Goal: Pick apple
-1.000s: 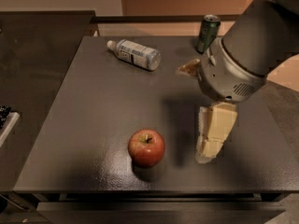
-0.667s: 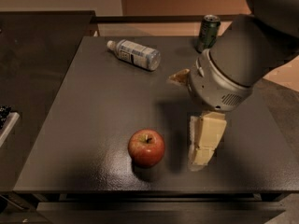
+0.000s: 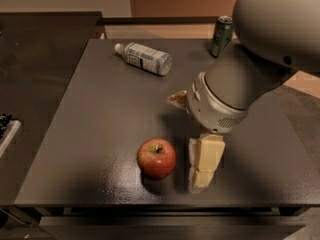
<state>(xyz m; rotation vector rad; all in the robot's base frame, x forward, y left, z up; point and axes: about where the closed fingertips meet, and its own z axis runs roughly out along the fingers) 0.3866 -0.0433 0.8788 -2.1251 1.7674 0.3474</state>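
The red apple [image 3: 156,157], with yellowish patches and a short stem, sits upright near the front edge of the dark table [image 3: 100,114]. My gripper [image 3: 202,178] hangs from the large grey arm just to the right of the apple. It is close beside the apple and low over the table. It holds nothing that I can see.
A clear plastic bottle [image 3: 144,58] with a white cap lies on its side at the back left of the table. A green can [image 3: 221,35] stands at the back right, partly behind the arm. A dark counter lies to the left.
The arm and gripper have moved left, closing the gap to the apple's right side. The apple, bottle and can have not moved.
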